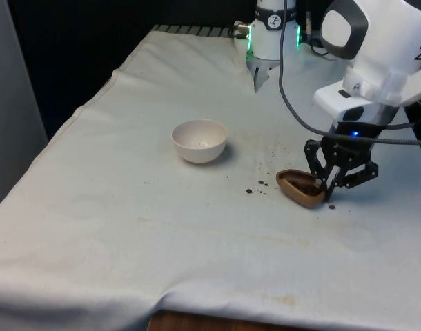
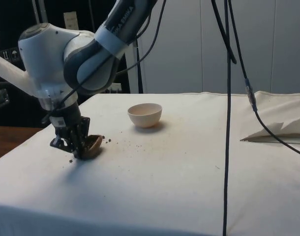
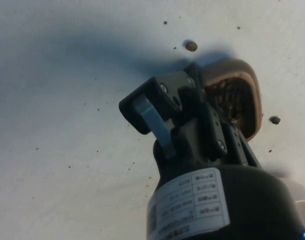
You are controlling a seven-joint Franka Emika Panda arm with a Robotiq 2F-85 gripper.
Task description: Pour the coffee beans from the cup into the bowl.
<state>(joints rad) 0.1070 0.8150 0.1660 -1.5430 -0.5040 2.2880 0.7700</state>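
Several loose beans (image 1: 255,187) already spilled beside brown cup (image 1: 300,187), lying tipped on cloth at front view's right. Your gripper (image 1: 326,189) pinches its rim, fingers closed. White bowl (image 1: 199,140) stands well apart; expect carry before pour.

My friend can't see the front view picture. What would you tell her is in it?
The black gripper is down at a brown cup tipped on the white cloth, with coffee beans spilled beside it. A white bowl stands apart, toward the front view's left.
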